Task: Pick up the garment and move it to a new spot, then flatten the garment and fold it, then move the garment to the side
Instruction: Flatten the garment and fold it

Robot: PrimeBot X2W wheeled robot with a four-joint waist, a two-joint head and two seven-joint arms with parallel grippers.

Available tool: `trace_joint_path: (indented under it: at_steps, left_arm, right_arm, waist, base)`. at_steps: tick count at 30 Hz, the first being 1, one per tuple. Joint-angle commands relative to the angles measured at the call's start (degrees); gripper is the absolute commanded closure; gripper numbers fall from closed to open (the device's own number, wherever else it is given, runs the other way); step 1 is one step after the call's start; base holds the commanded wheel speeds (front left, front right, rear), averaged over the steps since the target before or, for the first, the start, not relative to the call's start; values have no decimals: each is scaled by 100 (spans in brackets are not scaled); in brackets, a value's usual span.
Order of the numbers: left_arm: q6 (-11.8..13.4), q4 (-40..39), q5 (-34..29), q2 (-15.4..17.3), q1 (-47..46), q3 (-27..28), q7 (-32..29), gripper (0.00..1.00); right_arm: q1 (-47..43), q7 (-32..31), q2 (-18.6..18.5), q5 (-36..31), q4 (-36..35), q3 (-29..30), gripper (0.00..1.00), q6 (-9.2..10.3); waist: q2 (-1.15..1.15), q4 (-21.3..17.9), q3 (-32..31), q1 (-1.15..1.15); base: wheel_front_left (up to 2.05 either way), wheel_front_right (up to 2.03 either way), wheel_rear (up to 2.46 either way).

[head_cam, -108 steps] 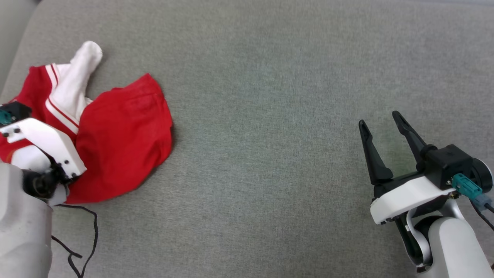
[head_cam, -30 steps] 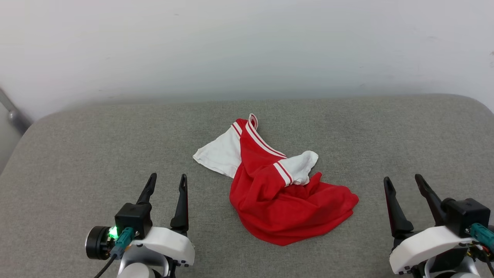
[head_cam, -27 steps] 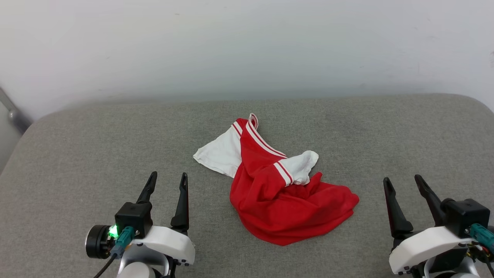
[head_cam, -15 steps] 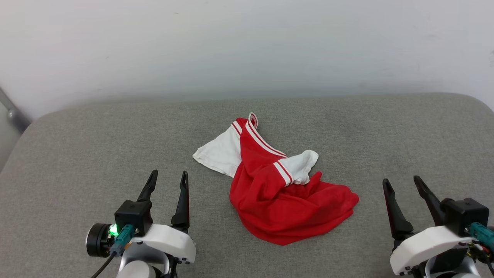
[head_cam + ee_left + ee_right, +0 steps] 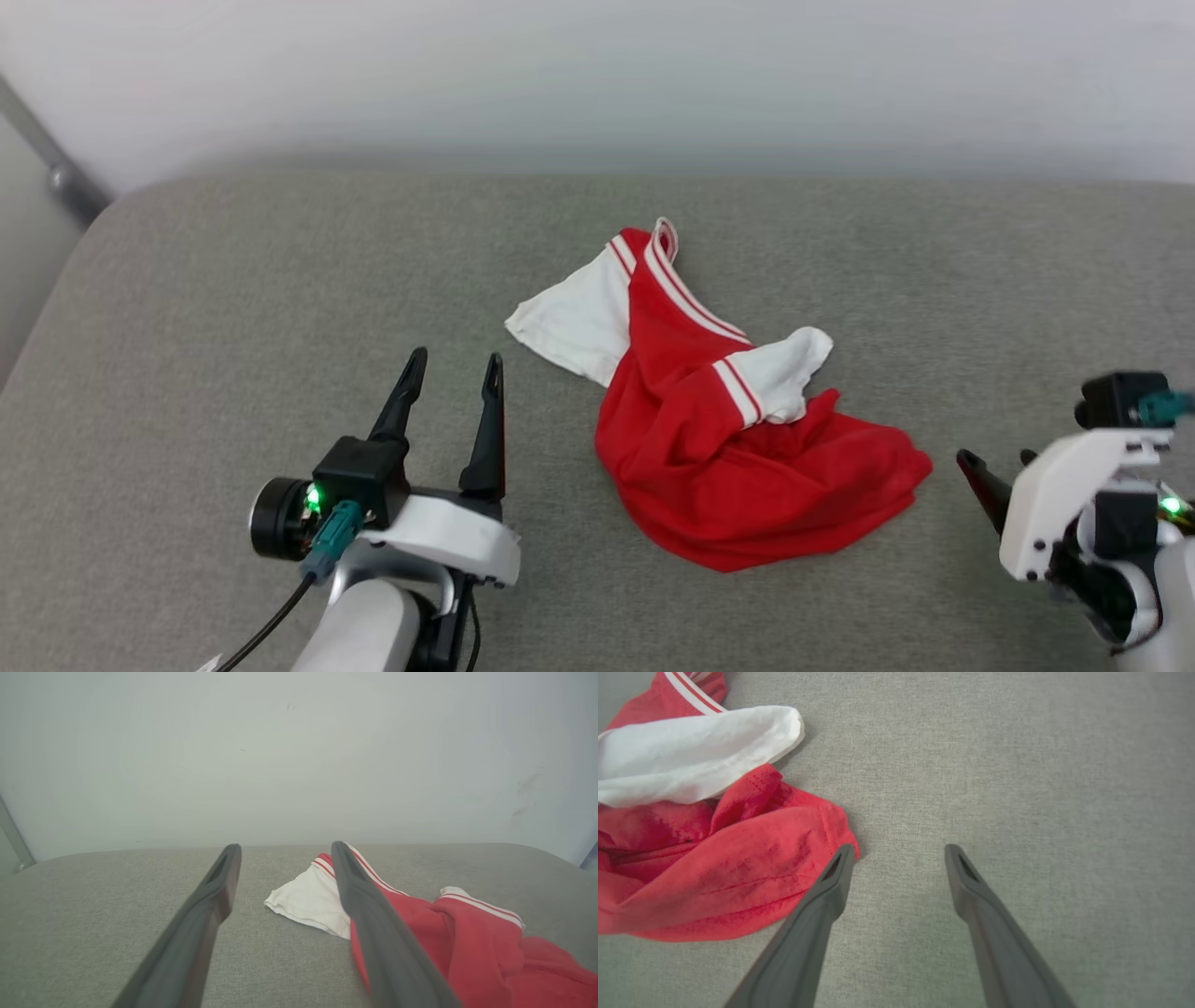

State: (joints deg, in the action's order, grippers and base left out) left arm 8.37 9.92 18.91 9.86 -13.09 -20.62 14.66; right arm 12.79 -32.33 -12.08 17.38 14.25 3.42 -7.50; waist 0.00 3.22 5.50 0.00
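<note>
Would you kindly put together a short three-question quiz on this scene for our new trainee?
1. True or false: the garment lies flat and neatly folded on the grey cushion.
2. The left gripper is: A) shut on a sleeve; B) open, its fingers holding nothing; C) pressing down on the red cloth.
3. What colour are the garment's sleeves?

Key: 1 false, it lies crumpled; 2 B; 3 white.
</note>
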Motion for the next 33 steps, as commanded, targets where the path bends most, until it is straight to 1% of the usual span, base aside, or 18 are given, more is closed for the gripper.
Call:
trace_joint_path:
  at_steps: [1,3,5,9,15,16,17,18,20,26,29,33]
  left_arm:
    - [-13,-18,-18,-58,-105,-3,29,0]
    - [-50,-7,-66,-123,-169,-33,45,0]
    - [-82,19,-80,-210,-259,-48,54,0]
    - [-161,-10,-137,-320,-376,-6,63,0]
    - [-275,-88,-271,-421,-408,121,54,0]
    - [-277,-94,-284,-428,-400,154,54,0]
    - [-294,-98,-307,-433,-379,182,54,0]
    - [-306,-99,-334,-436,-344,211,55,0]
    - [-307,-82,-381,-422,-265,275,55,0]
    - [-303,-76,-451,-354,-67,472,54,0]
    - [-272,-85,-453,-296,70,565,55,0]
    - [-243,-112,-467,-218,243,637,55,0]
  right_arm:
    - [193,-187,-32,134,81,-93,0,2]
    - [428,-558,-176,294,243,-300,0,2]
    - [634,-870,-235,464,415,-459,0,2]
    - [919,-1241,-342,687,884,-705,0,3]
    - [830,-1680,-181,994,1726,-878,0,2]
    - [808,-1724,-153,1037,1807,-903,51,2]
    - [803,-1749,-127,1087,1844,-933,87,2]
    - [822,-1741,-100,1129,1842,-960,100,1]
    - [910,-1598,-136,1173,1727,-1022,100,0]
    - [1017,-999,-505,1161,936,-1086,100,2]
    - [731,-858,-653,1083,340,-1071,100,2]
    - [38,-906,-730,915,-609,-856,100,2]
  waist:
    - [0,219,232,0]
    - [0,326,346,0]
    - [0,416,445,0]
    - [0,541,571,0]
    - [0,665,600,0]
    - [0,672,592,0]
    - [0,670,572,0]
    - [0,658,550,0]
    - [0,613,491,0]
    - [0,376,179,0]
    - [0,208,2,0]
    - [0,-25,-168,0]
  base:
    - [0,0,0]
    - [0,0,0]
    - [0,0,0]
    - [0,0,0]
    - [0,0,0]
    - [0,0,0]
    - [0,0,0]
    - [0,0,0]
    - [0,0,0]
    - [0,0,0]
    - [0,0,0]
    - [0,0,0]
